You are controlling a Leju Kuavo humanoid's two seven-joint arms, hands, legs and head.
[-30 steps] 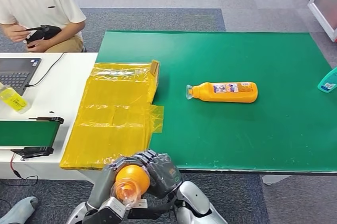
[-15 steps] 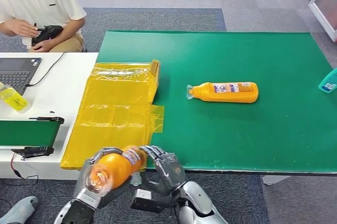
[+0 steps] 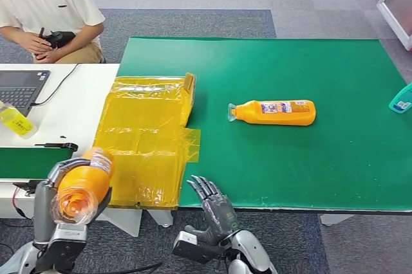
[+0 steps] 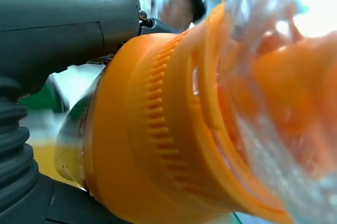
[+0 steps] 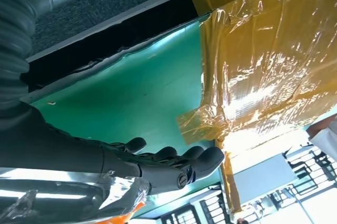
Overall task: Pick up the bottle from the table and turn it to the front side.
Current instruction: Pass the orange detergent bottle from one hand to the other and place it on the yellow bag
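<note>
Your left hand [image 3: 58, 206] holds an orange bottle [image 3: 84, 182] tight, raised well above table height by the near edge of the white table [image 3: 73, 110], with its clear cap end facing the head camera. Your right hand [image 3: 212, 206] holds nothing; its fingers [image 5: 175, 156] are stretched out straight, just past the near edge of the green table [image 3: 291, 171] and beside the yellow plastic sheet [image 3: 141, 139]. A second orange bottle [image 3: 273, 112] lies on its side in the middle of the green table, far from both hands.
</note>
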